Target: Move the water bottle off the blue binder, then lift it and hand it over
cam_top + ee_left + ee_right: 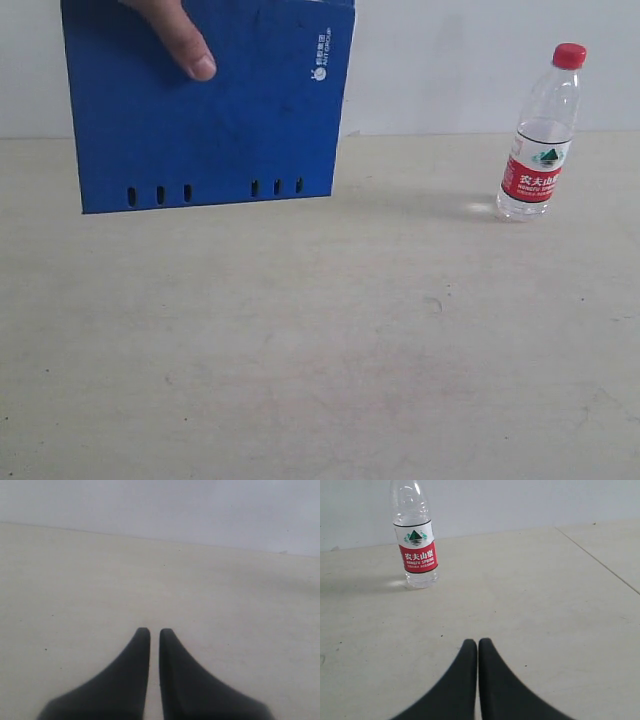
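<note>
The water bottle (541, 135), clear with a red cap and a red-and-white label, stands upright on the table at the back right; it also shows in the right wrist view (415, 537). A human hand (180, 35) holds the blue binder (205, 105) upright off the table at the back left, slots along its lower edge. Neither gripper appears in the exterior view. My left gripper (154, 631) is shut over bare table, nothing between its fingers. My right gripper (478, 642) is shut too, well short of the bottle.
The pale table (320, 350) stretches across the whole foreground, with a white wall (450, 60) behind it. A seam line (600, 560) runs across the tabletop in the right wrist view.
</note>
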Motion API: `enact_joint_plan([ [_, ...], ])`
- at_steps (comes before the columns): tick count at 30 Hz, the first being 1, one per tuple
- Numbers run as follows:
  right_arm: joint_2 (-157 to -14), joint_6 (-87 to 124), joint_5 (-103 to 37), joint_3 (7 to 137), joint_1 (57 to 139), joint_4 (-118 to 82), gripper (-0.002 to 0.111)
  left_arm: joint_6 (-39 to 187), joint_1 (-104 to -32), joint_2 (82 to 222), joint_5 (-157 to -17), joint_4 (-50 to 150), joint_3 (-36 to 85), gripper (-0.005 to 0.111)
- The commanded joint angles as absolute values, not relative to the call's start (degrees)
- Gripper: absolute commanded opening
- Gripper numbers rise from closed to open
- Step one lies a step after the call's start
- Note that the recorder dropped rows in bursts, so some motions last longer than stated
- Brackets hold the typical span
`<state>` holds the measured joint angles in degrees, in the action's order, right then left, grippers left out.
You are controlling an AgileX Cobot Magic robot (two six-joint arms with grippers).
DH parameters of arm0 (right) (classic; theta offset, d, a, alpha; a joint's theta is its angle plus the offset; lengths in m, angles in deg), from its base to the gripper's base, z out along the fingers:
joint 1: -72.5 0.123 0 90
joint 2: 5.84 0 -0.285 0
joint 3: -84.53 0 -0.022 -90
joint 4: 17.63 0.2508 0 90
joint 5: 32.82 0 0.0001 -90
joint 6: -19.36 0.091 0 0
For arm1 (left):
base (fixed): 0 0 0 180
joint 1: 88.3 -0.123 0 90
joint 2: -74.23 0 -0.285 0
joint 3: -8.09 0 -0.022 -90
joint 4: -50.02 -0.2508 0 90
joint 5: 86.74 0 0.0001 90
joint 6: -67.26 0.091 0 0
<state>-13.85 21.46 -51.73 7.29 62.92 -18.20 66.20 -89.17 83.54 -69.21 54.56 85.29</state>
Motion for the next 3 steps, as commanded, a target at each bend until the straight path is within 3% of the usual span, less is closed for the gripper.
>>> enact_joint_plan([
  [1, -13.6, 21.7, -51.4, 7.3, 63.1, -18.1, 0.0, 65.6, -89.4, 83.5, -69.9, 55.2, 85.3, 0.007],
  [3, -13.6, 21.7, -51.4, 7.3, 63.1, -18.1, 0.0, 65.6, -89.4, 83.5, -69.9, 55.2, 85.3, 0.007],
])
